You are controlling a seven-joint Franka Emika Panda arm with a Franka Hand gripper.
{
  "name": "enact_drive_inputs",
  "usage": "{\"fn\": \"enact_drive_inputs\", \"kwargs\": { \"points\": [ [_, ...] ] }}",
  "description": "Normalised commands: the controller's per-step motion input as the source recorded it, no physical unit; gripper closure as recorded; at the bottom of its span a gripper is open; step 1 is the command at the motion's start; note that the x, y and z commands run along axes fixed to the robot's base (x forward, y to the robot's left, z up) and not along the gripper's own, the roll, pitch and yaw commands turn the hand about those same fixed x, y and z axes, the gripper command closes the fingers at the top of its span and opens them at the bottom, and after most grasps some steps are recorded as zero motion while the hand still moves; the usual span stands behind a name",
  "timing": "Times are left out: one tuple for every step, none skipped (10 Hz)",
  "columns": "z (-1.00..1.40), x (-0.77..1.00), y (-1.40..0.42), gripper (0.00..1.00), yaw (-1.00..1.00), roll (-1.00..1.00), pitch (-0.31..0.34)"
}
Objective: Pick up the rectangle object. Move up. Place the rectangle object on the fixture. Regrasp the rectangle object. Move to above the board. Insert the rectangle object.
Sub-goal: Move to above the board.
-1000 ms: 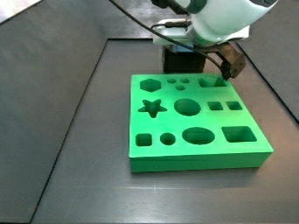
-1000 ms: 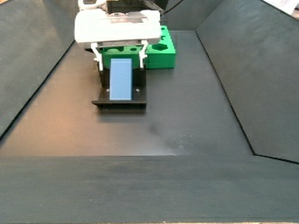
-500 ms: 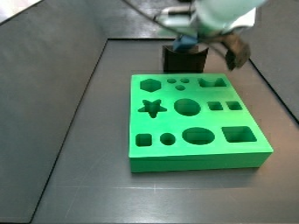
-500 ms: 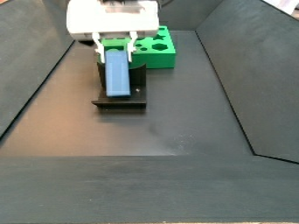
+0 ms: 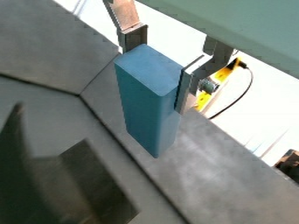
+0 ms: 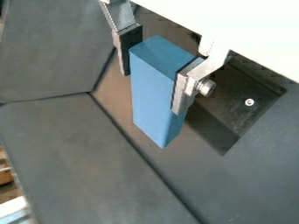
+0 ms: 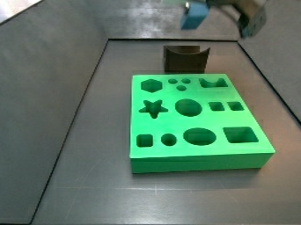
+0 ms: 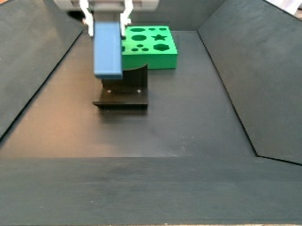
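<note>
In both wrist views the gripper jaws clamp the rectangle object upright, above the fixture.

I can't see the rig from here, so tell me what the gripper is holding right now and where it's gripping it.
The gripper holds the rectangle object by its upper end, fingers clamped on two opposite sides, lifted above the fixture.

Silver-plated hand, dark pads

pincer blurred, cropped by frame edge.
</note>
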Motion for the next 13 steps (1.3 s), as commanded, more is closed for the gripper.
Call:
{"fn": "enact_drive_inputs", "kwargs": {
  "points": [
    [1.0, 0.01, 0.17, 1.0, -0.13, -0.09, 0.026],
    [1.0, 0.0, 0.16, 1.0, -0.11, -0.09, 0.044],
    [0.9, -0.01, 0.12, 1.0, -0.08, -0.08, 0.08],
    [0.71, -0.02, 0.08, 1.0, -0.06, -0.07, 0.102],
    [0.46, -0.02, 0.04, 1.0, -0.03, -0.06, 0.127],
    [0.34, -0.02, 0.03, 1.0, -0.01, -0.06, 0.134],
    [0.3, -0.54, -1.0, 1.0, -0.1, -1.0, 0.044],
    [0.3, -0.54, -1.0, 1.0, -0.09, -1.0, 0.035],
    [0.31, -0.57, -1.0, 1.0, -0.09, -1.0, 0.025],
    [0.3, -0.57, -1.0, 1.0, -0.09, -1.0, 0.023],
    [0.3, -0.56, -1.0, 1.0, -0.09, -1.0, 0.033],
    [0.3, -0.57, -1.0, 1.0, -0.08, -1.0, 0.038],
    [0.3, -0.58, -1.0, 1.0, -0.08, -1.0, 0.036]
  ]
}}
